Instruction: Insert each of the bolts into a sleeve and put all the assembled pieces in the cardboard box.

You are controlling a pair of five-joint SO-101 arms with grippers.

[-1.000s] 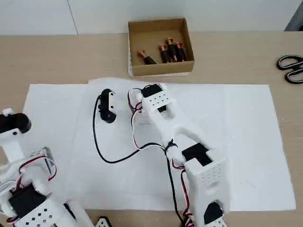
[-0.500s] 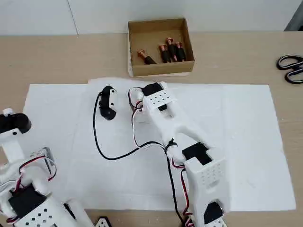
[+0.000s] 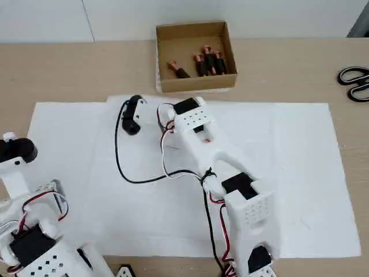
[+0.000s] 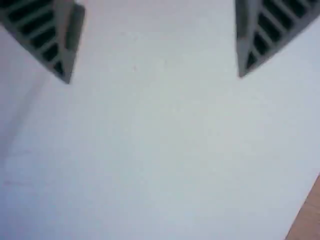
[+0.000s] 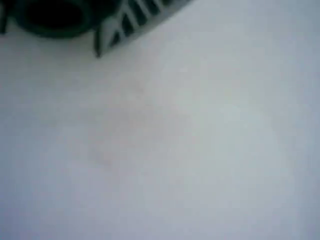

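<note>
We note left gripper [image 4: 152, 77] spread above paper [image 4: 160, 165]; right gripper [image 5: 95, 32] over paper, grip we cannot tell; four pieces [image 3: 209, 60] in box [image 3: 196, 85]

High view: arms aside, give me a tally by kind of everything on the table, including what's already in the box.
Assembled pieces, in the box: 4
Cardboard box: 1
Scissors: 1
White sheet: 1
Loose bolt, on the sheet: 1
Total: at least 8
</note>
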